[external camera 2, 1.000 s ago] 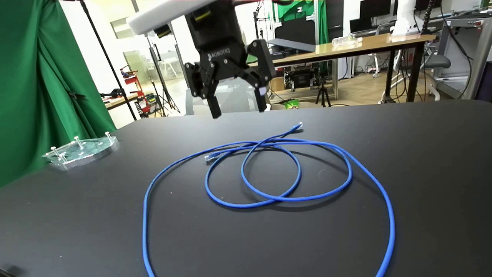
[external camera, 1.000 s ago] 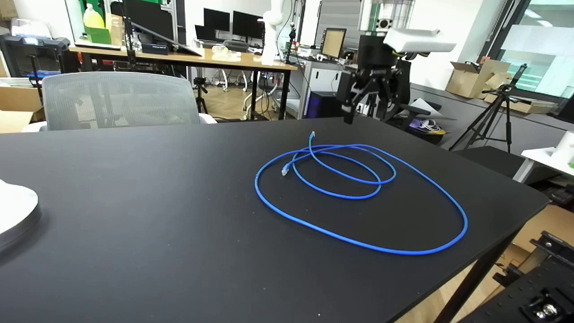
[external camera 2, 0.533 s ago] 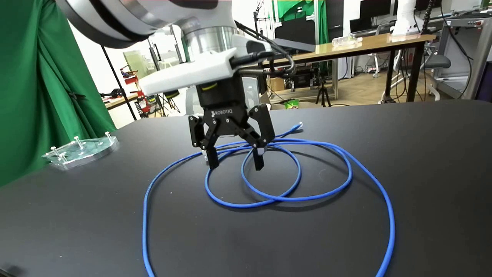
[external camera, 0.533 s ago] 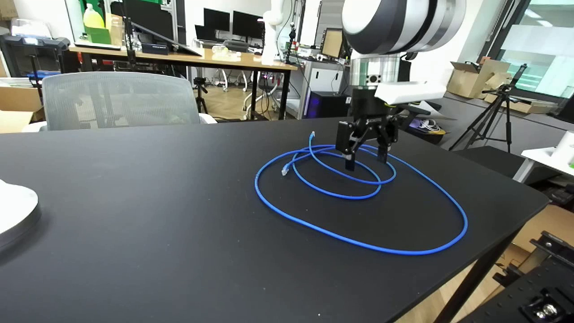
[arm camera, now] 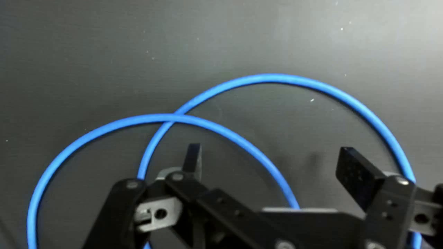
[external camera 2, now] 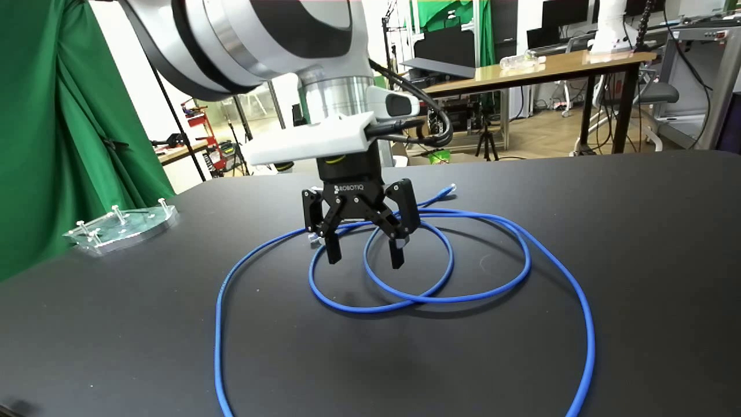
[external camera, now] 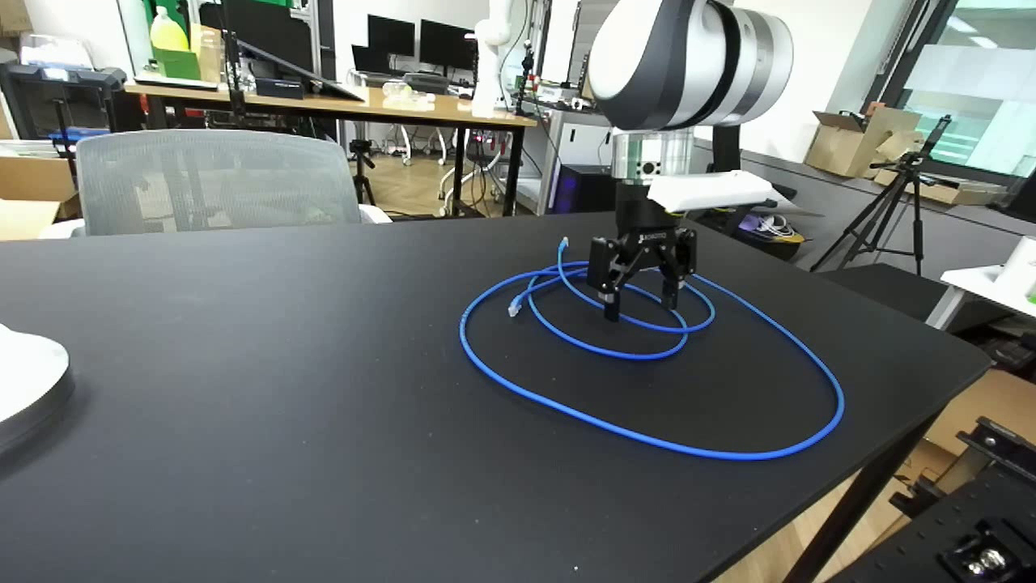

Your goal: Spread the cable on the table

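The bright blue cable [external camera: 745,456] lies on the matte black table [external camera: 243,389] in one wide outer loop with smaller crossing coils inside. In an exterior view, it [external camera 2: 370,310] shows both clear plug ends toward the far side. My gripper [external camera: 641,309] points down over the inner coils and is open and empty, also in an exterior view [external camera 2: 365,260]. In the wrist view, one curve of the cable [arm camera: 235,136] passes between the spread fingers [arm camera: 271,150], with no finger closed on it. The fingertips appear slightly above the table. The gripper body hides part of the coils.
A clear plate with upright bolts [external camera 2: 121,229] sits on the table near the green curtain [external camera 2: 69,116]. A white rounded object [external camera: 32,376] stands at the table's side. A grey mesh chair [external camera: 218,182] is behind the far edge.
My gripper has come down from above the table's far part to low over the inner coils, shifting slightly sideways in the last half second. It stays open. The cable has not moved.
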Controlling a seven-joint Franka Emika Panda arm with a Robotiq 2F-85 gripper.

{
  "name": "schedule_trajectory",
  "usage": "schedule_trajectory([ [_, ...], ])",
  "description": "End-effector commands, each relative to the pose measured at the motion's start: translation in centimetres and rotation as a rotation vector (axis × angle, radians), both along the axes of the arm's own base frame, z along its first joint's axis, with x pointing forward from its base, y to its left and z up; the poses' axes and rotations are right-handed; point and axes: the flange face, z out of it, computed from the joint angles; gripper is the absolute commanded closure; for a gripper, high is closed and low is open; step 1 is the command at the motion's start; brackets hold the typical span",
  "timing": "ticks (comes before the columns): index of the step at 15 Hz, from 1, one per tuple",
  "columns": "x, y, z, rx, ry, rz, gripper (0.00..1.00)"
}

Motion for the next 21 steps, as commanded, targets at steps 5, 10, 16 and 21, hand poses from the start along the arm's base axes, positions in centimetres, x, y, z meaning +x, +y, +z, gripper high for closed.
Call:
schedule_trajectory([
  [5,4.0,0.1,-1.0,-0.009,-0.029,0.015,0.06],
  [10,4.9,0.7,-1.5,-0.013,-0.025,0.068,0.55],
  [16,5.6,1.2,0.9,-0.010,-0.065,0.110,0.95],
  [21,6.1,1.7,5.3,0.004,-0.112,0.149,0.98],
])
